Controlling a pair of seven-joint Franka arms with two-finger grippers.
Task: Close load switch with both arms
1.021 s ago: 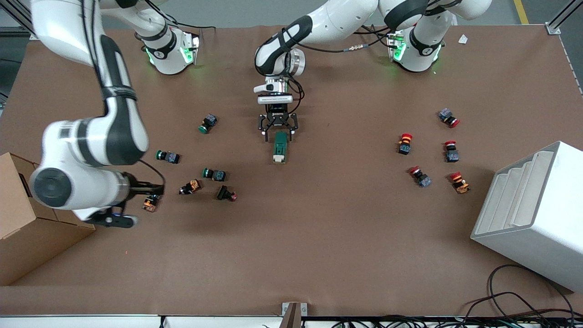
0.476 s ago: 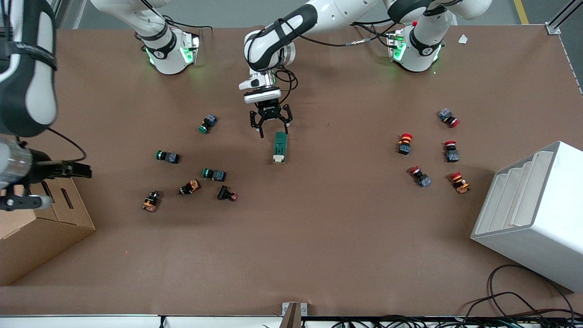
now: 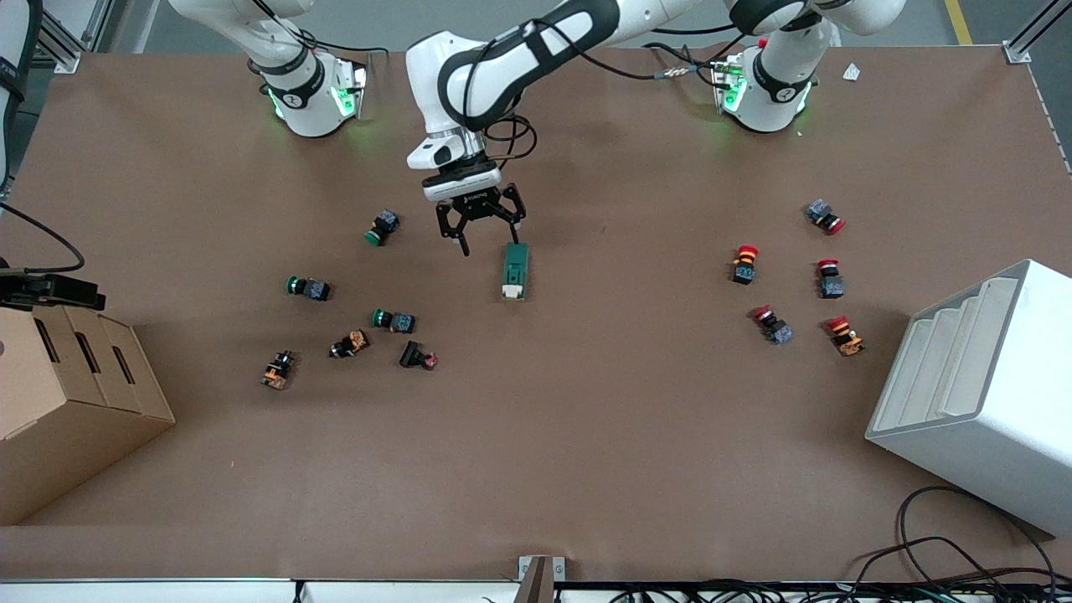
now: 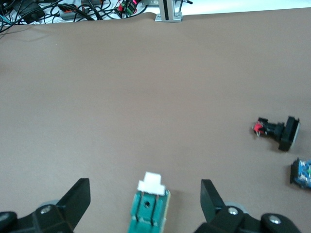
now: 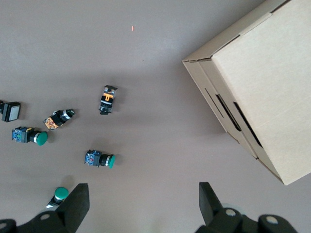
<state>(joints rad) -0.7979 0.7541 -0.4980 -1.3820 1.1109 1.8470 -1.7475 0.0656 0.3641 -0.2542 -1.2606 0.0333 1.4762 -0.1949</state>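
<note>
The load switch (image 3: 514,270) lies flat mid-table, dark green with its white piece (image 3: 510,291) at the end nearer the front camera. My left gripper (image 3: 490,234) is open and empty, in the air over the switch's green end and apart from it. In the left wrist view the switch (image 4: 148,213) shows below and between the spread fingers (image 4: 77,194) of the left gripper (image 4: 144,187). My right gripper (image 5: 143,190) is open and empty, high over bare table beside the cardboard box (image 5: 262,87). Only a black part of it (image 3: 50,291) shows in the front view.
Green, orange and black push buttons (image 3: 394,319) lie scattered toward the right arm's end. Several red buttons (image 3: 771,324) lie toward the left arm's end. A cardboard box (image 3: 67,394) and a white tiered stand (image 3: 980,385) stand at opposite table ends.
The right arm has risen and swung away from the buttons toward the cardboard box, mostly leaving the front view. The left gripper has drawn off the switch's green end. The switch has not moved.
</note>
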